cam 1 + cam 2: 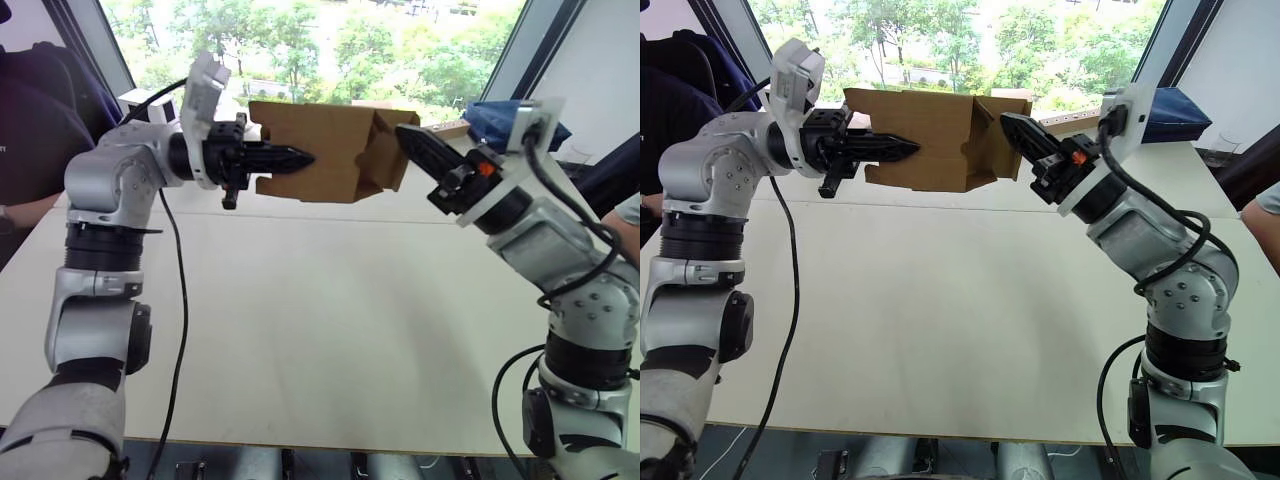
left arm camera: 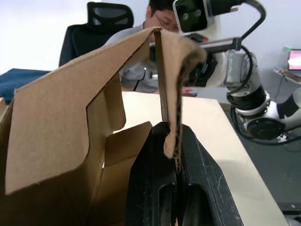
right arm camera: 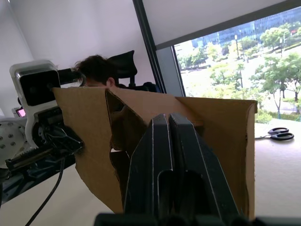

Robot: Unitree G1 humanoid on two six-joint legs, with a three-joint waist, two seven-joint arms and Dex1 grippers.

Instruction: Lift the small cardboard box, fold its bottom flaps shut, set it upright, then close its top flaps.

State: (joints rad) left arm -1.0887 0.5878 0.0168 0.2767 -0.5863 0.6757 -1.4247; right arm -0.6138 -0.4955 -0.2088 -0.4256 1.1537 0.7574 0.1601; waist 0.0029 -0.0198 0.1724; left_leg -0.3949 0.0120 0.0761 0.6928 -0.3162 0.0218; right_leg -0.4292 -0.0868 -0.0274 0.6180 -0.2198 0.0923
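The small cardboard box (image 1: 330,150) hangs in the air above the far part of the white table (image 1: 320,330), lying on its side with loose flaps at its right end. My left gripper (image 1: 300,157) is shut on the box's near wall; the left wrist view shows its fingers (image 2: 197,179) clamped on a cardboard edge (image 2: 171,117). At the box's right end, my right gripper (image 1: 405,133) is shut, with its tips against the flaps and nothing seen between the fingers (image 3: 188,155).
A blue object (image 1: 1180,105) lies at the table's back right and scissors (image 3: 277,135) lie on the tabletop. A white box (image 1: 140,100) sits at the back left. People sit at the left (image 1: 30,130) and right (image 1: 625,215) edges.
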